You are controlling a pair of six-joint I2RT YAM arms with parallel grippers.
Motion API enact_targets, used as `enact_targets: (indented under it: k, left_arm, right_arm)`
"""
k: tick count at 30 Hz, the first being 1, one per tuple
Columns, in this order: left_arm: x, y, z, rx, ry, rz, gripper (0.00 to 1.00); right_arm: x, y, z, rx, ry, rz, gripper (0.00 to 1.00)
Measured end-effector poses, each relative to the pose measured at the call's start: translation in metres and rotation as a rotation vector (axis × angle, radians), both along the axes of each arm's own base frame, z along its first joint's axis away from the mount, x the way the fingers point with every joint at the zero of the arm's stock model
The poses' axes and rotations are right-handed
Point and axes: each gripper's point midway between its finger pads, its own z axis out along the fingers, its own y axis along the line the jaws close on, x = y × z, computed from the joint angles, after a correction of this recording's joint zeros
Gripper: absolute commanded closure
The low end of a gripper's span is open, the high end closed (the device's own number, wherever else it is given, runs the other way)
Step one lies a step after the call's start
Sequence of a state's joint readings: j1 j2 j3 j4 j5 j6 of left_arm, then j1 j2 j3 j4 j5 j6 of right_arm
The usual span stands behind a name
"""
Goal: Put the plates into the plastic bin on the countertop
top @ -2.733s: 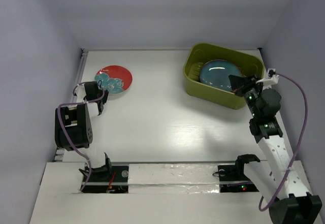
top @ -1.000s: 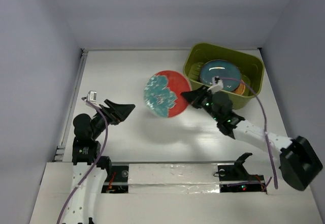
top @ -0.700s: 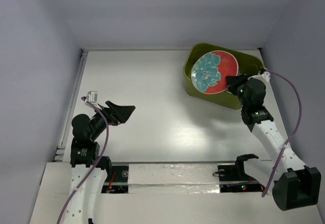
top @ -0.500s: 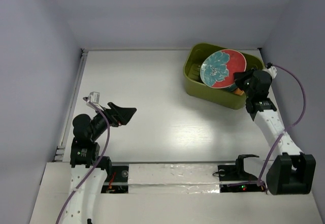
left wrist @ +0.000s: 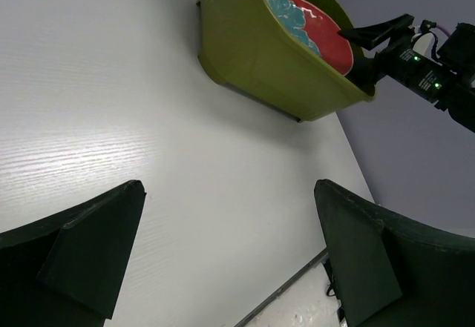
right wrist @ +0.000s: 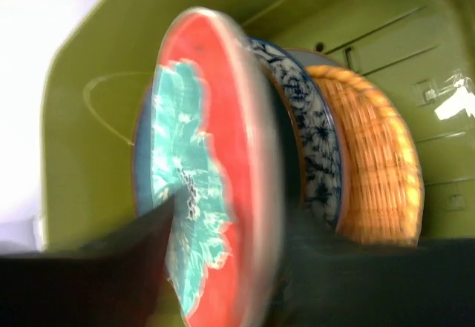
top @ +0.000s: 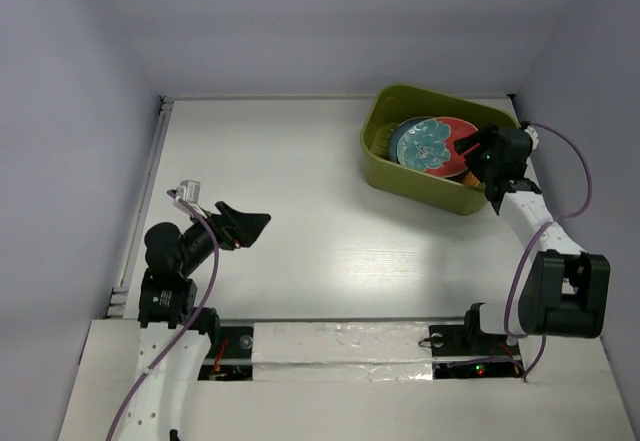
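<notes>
Top external view: right tool [top: 472, 149] was releasing the round red teal-flowered plate [top: 432, 145], tilted inside the olive-green rectangular plastic bin [top: 420, 187]. Left tool [top: 248, 223] gaped, well apart from that bin.

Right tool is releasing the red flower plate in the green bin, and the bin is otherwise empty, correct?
Not empty. The right tool is releasing the red flower plate in the green bin, but the right wrist view shows a blue-patterned plate and an orange plate already behind it.
</notes>
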State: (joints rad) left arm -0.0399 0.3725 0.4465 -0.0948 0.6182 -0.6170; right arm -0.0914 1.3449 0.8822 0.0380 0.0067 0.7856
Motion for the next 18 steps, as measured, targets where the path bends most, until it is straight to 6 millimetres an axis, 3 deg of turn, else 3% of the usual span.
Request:
enact_targets:
  k: [2,3,6,15,17,18]
  left_arm:
    - [0.001,0.0,0.0,0.005,0.001,-0.003,0.01]
    - [0.001,0.0,0.0,0.007,0.0,-0.004,0.01]
    - [0.002,0.0,0.005,0.016,-0.015,-0.006,0.01]
    - [0.005,0.004,0.035,0.07,-0.084,0.004,0.01]
    - [0.005,0.006,0.042,0.085,-0.104,0.016,0.01]
    - [0.005,0.007,0.046,0.092,-0.114,0.021,0.01]
  right_arm:
    - [-0.001,-0.004,0.0,-0.015,0.005,-0.015,0.03]
    - [-0.001,-0.006,0.001,-0.021,0.006,-0.024,0.0]
    - [-0.007,-0.015,0.008,-0.06,-0.001,-0.069,0.0]
    - [-0.037,-0.042,0.073,-0.153,-0.136,-0.21,0.0]
    - [-0.046,-0.041,0.087,-0.156,-0.168,-0.209,0.07]
    - [-0.052,-0.039,0.097,-0.153,-0.195,-0.204,0.33]
